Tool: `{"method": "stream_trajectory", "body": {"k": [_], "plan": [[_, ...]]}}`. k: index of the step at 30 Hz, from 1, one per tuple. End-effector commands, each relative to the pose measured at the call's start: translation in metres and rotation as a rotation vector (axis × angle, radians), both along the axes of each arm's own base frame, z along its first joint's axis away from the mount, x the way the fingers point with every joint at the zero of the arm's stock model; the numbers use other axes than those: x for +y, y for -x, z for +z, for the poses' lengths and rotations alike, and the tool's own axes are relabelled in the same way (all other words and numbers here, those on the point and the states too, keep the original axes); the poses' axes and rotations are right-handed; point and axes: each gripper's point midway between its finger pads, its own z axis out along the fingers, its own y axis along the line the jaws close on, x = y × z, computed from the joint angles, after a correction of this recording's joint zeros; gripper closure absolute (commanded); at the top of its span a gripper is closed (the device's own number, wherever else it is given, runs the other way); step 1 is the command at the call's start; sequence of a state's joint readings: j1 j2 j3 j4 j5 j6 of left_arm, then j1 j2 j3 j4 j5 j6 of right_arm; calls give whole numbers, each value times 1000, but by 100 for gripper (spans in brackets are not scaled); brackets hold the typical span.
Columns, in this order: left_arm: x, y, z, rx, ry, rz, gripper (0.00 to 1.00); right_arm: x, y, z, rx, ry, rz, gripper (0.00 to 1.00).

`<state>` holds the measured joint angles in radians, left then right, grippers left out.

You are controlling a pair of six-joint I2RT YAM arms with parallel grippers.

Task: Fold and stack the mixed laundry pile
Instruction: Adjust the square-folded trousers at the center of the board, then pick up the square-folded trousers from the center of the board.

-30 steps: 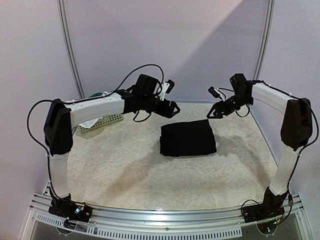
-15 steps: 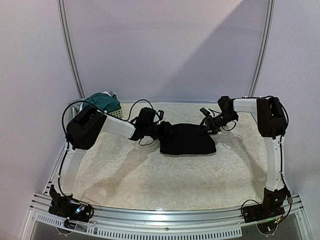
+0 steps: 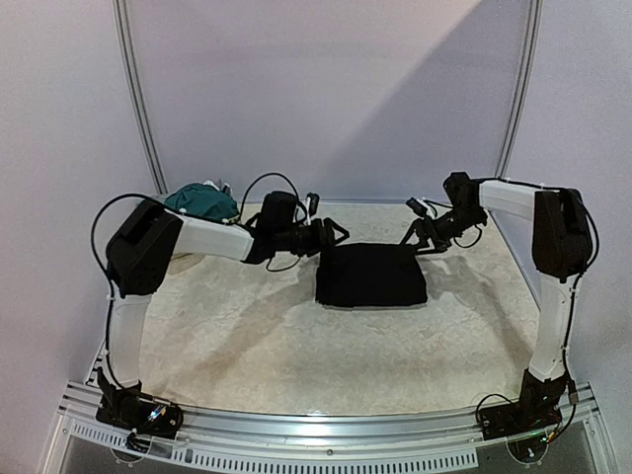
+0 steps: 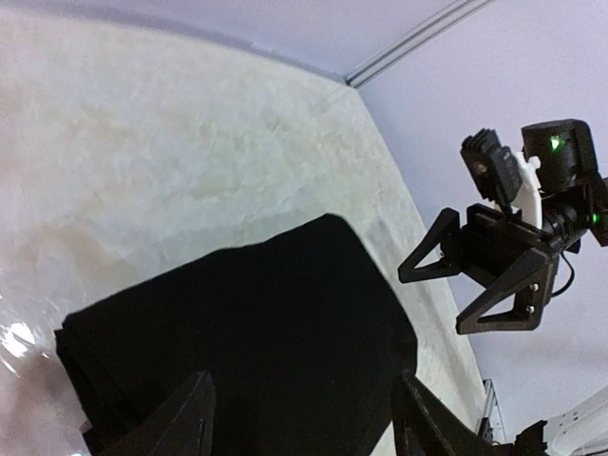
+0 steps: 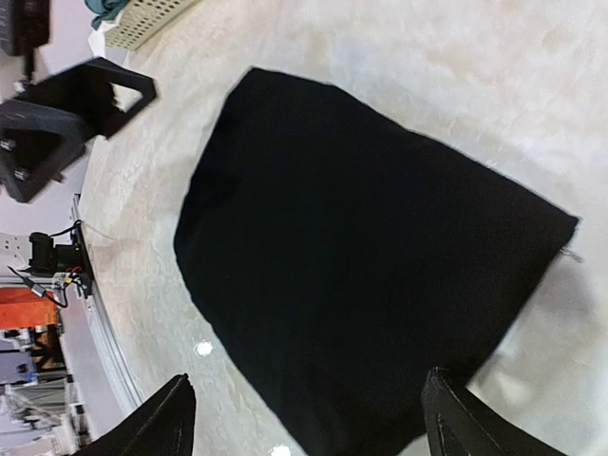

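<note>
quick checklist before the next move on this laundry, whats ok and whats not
1. Black trousers folded into a flat rectangle on the table: ok.
2. Left gripper fingers apart, nothing between them: ok.
3. Right gripper fingers apart, nothing between them: ok.
4. Both grippers clear of the trousers: looks ok, each sits by a far corner of the fold.
5. Teal-green garment folded and stacked: not ok, it lies heaped in the perforated basket.
</note>
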<state>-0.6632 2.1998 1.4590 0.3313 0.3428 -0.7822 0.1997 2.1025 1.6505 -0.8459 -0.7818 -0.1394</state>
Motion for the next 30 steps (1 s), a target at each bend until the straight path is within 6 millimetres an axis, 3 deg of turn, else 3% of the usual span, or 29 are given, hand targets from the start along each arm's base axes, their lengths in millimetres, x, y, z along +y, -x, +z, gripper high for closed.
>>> {"method": "stream_trajectory", "body": {"k": [1,7,10,12,16,22,25,27,28,30], "plan": [[22,17,44,-133,-174,-18,35,-17,11,18,-67,80,-8,16],[44,51,16,-71,-337,-26,35,-26,22,-31,75,153,-25,14],[48,70,18,-72,-338,-46,35,-27,25,-49,147,170,-17,3],[51,85,20,-68,-336,-59,35,-27,26,-60,183,176,-14,1],[56,118,23,-70,-343,-94,35,-18,28,-68,233,122,-6,3],[73,155,22,-63,-388,-88,35,7,36,-80,333,42,37,15],[85,167,25,-68,-414,-72,35,14,38,-84,346,34,54,30],[95,173,28,-69,-434,-59,35,14,33,-82,340,33,47,48],[100,175,30,-69,-447,-52,35,12,30,-82,332,40,44,60],[110,181,38,-76,-462,-43,35,4,18,-81,307,64,26,96]]}}
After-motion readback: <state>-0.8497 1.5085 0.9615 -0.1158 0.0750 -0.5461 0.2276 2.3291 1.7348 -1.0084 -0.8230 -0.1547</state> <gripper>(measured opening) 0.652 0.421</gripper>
